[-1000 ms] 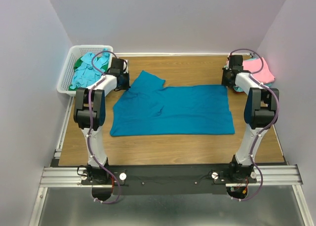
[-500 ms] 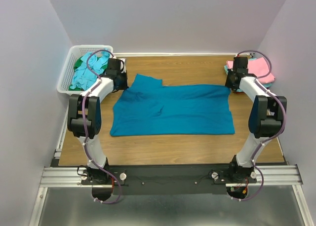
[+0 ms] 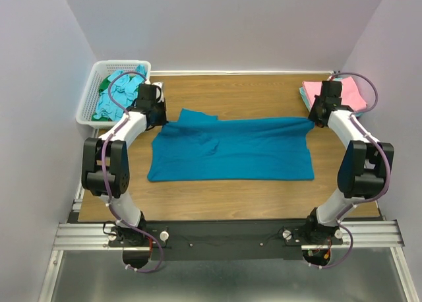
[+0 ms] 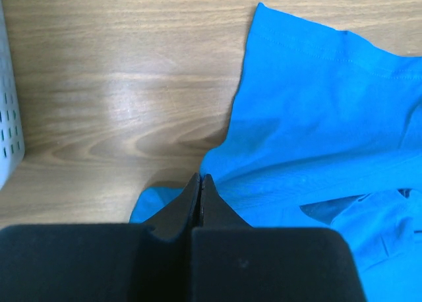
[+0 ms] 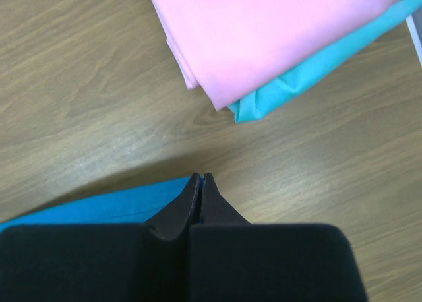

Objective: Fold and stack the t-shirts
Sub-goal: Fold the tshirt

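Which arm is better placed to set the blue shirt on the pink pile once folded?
Right. The right claw pinches the blue shirt just beside the pink pile; the left claw sits across, by the basket.

Left pincer (image 3: 164,121), right pincer (image 3: 314,120) moved apart; teal t-shirt (image 3: 231,153) far edge stretched (sleeve flattened).

I get bright, even light from above; shadows soft. Pale glare streak on table (image 4: 132,107) in left wrist view. Faint shadow along teal t-shirt (image 5: 99,206) edge, right wrist. Wood grain sharp; overhead view crisp.
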`<state>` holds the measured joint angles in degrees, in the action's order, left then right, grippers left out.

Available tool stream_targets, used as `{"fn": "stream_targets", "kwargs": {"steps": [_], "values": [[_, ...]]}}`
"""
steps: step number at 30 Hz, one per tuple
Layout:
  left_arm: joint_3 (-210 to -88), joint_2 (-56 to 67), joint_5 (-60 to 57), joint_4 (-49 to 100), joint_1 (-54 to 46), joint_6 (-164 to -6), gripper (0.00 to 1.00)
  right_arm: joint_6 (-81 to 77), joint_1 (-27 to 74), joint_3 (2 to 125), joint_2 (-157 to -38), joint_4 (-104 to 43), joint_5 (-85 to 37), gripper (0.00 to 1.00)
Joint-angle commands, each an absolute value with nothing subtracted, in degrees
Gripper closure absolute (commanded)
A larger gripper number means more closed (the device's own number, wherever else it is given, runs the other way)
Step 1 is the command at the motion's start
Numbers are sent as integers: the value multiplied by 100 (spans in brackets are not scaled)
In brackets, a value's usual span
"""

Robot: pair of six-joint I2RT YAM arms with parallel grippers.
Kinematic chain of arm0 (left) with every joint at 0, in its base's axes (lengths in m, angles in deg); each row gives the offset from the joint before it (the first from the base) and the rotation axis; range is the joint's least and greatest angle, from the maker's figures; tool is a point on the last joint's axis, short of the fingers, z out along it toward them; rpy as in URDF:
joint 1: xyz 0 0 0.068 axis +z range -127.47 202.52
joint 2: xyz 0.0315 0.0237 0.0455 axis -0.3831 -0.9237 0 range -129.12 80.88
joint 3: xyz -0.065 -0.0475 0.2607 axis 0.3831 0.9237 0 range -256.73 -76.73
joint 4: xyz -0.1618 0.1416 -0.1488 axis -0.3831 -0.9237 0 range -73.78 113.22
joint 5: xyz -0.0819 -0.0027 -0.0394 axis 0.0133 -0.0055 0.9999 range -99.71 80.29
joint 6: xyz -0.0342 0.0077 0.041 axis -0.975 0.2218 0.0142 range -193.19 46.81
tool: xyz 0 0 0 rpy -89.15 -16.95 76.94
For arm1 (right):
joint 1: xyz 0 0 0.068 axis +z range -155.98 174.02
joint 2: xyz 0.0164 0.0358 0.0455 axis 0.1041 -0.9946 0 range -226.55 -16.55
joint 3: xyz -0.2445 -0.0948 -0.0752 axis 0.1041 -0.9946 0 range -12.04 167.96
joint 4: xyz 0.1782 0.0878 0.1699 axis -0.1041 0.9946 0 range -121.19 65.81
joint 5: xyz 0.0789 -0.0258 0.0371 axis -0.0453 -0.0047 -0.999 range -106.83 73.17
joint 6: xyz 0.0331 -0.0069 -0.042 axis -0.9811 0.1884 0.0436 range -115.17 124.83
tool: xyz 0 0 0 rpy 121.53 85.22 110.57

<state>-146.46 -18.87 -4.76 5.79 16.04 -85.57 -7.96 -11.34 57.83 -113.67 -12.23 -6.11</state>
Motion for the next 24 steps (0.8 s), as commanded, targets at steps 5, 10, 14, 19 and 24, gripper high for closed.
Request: {"fn": "stream_targets", "kwargs": {"steps": [5, 10, 14, 19, 24], "values": [[-14169, -1387, -698, 705, 1664, -8690, 100, -1230, -1213, 5336, -11120, -1230, -356, 99], [-13835, -1176, -839, 749, 1664, -8796, 100, -1538, -1222, 5072, -11103, -1230, -136, 99], [-13580, -1089, -918, 784, 1672, -8866, 100, -1687, -1248, 4861, -11076, -1230, -92, 99], [-13272, -1000, -1138, 907, 1672, -8989, 100, -1740, -1248, 4694, -11111, -1247, -4, 99], [-13009, -1044, -1103, 977, 1681, -9112, 100, -1837, -1248, 4527, -11234, -1335, -48, 99]]}}
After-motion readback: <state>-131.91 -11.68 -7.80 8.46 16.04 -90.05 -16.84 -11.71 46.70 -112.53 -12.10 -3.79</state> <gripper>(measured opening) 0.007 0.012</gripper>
